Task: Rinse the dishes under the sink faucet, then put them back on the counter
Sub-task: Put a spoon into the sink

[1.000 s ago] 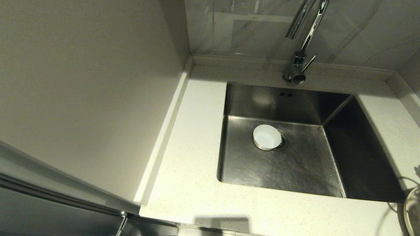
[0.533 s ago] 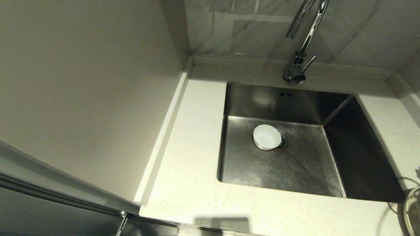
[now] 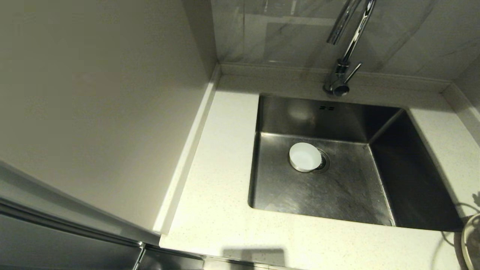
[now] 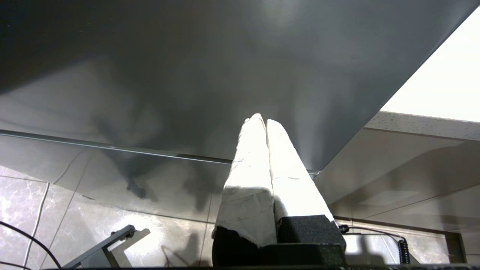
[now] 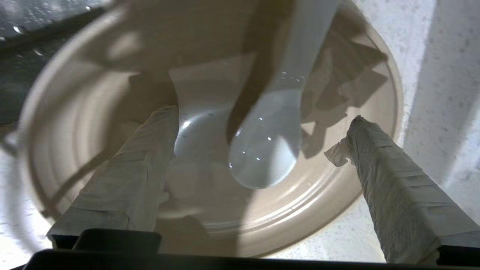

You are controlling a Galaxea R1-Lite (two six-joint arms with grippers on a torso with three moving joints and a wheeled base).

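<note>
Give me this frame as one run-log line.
right gripper: open, above spoon lying in plate | left gripper: shut, parked off counter | bowl: in sink, over drain

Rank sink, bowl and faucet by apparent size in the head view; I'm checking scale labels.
1. sink, by far the largest.
2. faucet, though cut off by the top edge, so its full extent is unseen.
3. bowl, smallest, on the sink floor.

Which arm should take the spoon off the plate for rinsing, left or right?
Right. The right gripper is open directly over the spoon lying on the plate. The left gripper is shut and parked low beside the cabinet.
</note>
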